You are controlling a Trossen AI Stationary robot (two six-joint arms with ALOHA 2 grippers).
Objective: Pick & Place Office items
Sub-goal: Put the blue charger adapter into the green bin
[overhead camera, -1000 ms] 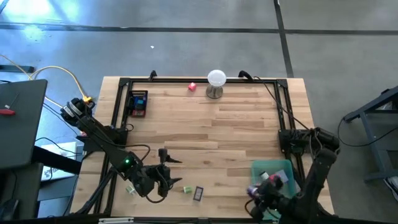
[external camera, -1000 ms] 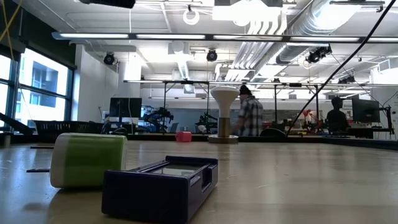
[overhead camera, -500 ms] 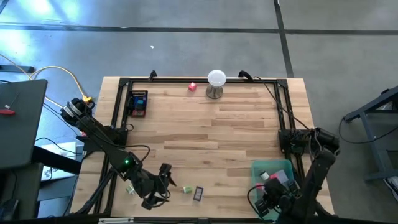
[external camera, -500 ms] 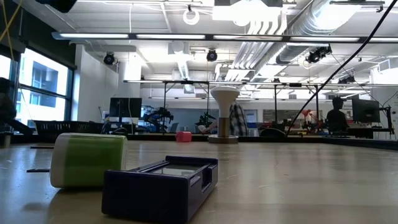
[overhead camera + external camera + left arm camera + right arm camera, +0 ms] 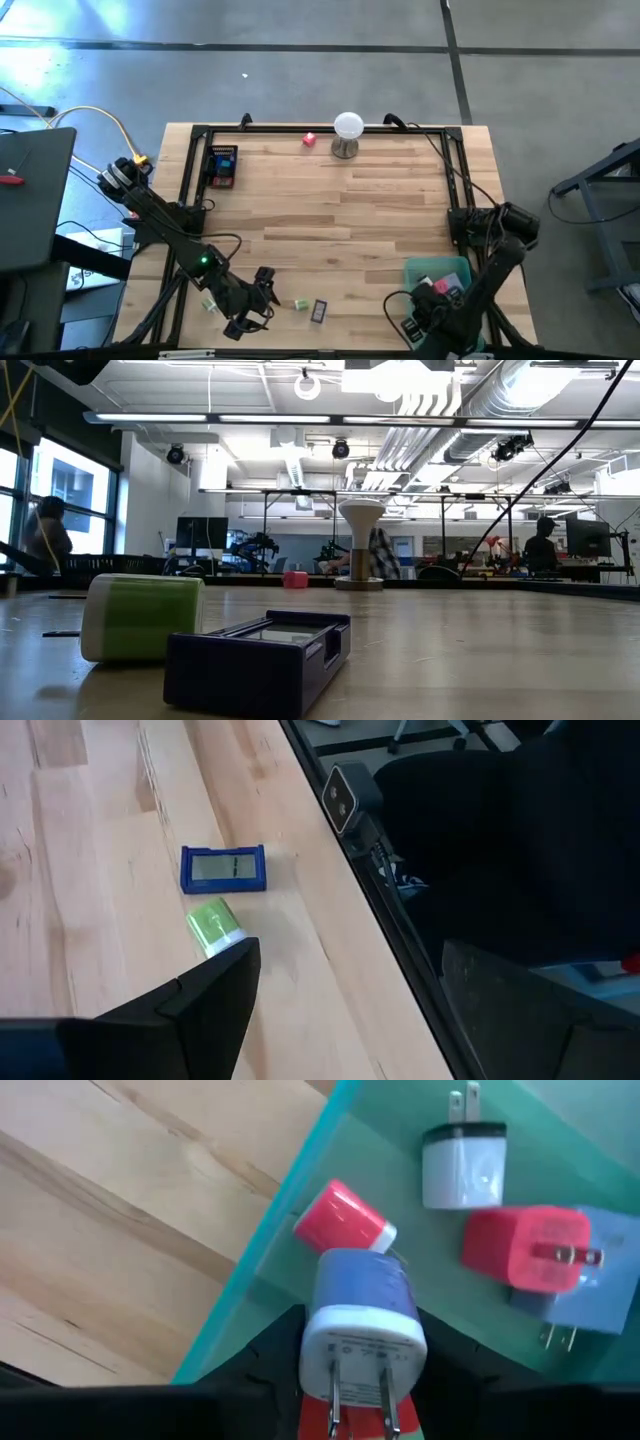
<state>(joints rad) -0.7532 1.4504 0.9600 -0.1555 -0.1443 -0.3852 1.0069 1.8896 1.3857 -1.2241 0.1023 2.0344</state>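
Landmark: the teal bin (image 5: 455, 268) is sitting at the table's near right corner, serving as the drop spot for the office items.

Right gripper (image 5: 357, 1380): it is hovering over the bin's left side, fingers clamped on a blue-and-white plug adapter (image 5: 362, 1312), prongs pointing back at the wrist, apparently positioned so the piece falls inside the walls.

Already in the bin: a white adapter (image 5: 461, 1166), a red adapter (image 5: 528, 1250) and a small red-pink piece (image 5: 342, 1218) are lying on its floor.

Left gripper (image 5: 262, 302): well to the left of the bin along the near edge, it is waiting with fingers apart and empty.

Still outside the bin: a green-and-white piece (image 5: 214, 927) and a dark blue flat case (image 5: 224, 868) are lying between the left gripper and the bin; a pink piece (image 5: 309, 139) is sitting far across the table.
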